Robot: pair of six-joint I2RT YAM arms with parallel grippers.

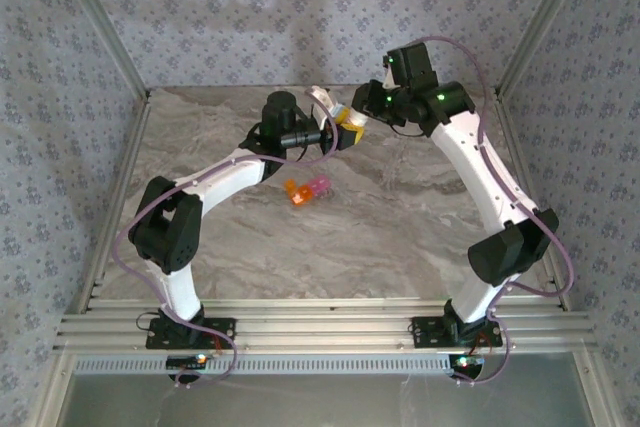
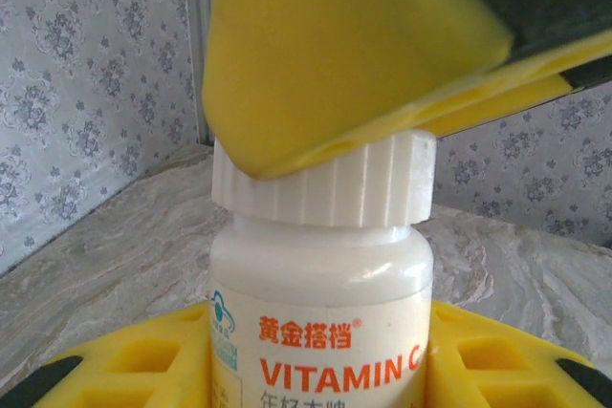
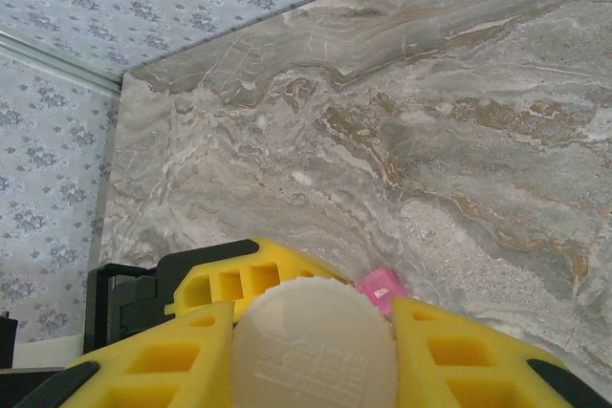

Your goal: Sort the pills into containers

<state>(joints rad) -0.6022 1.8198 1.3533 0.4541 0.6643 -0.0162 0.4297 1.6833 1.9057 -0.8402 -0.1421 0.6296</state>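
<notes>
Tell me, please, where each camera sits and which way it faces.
Top external: above, behind the bases, looking down at the table, both arms, the containers.
Left wrist: level, facing the bottle between the left jaws.
Right wrist: looking down onto the cap between the right jaws.
Shared: both wrist views show the cap.

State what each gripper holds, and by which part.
Left gripper holds the Vitamin C bottle by its body; right gripper clamps its ribbed white cap.
</notes>
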